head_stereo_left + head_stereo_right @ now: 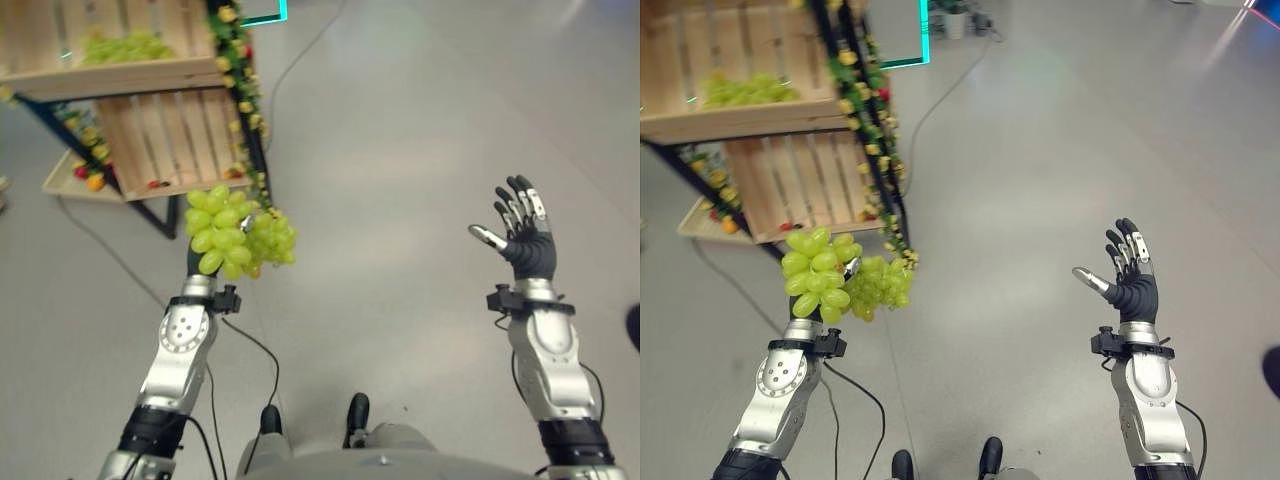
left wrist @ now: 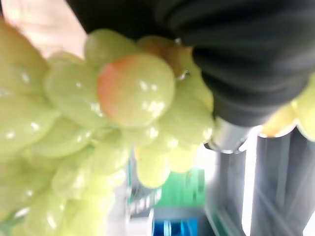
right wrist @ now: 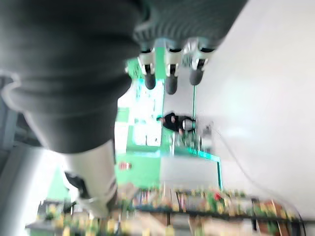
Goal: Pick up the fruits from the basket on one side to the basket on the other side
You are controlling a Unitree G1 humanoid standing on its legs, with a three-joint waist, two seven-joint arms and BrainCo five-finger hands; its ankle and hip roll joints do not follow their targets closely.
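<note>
Grape bunch [image 1: 238, 238] up in left hand [image 1: 812, 306], above floor, just before rack [image 1: 150, 110] at far left. Upper crate [image 1: 110, 45] holds more grapes [image 1: 125, 47]; lower crate [image 1: 170, 140] beneath. Right hand [image 1: 522, 235] raised well apart, right side.

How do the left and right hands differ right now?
The left hand is shut on a bunch of green grapes, while the right hand holds nothing. The left hand's fingers are mostly hidden by the grapes; the right hand's fingers are straight and spread, thumb apart. The left hand is close to the wooden crates on the stand; the right hand is over bare floor. Both are raised, fingers forward.
</note>
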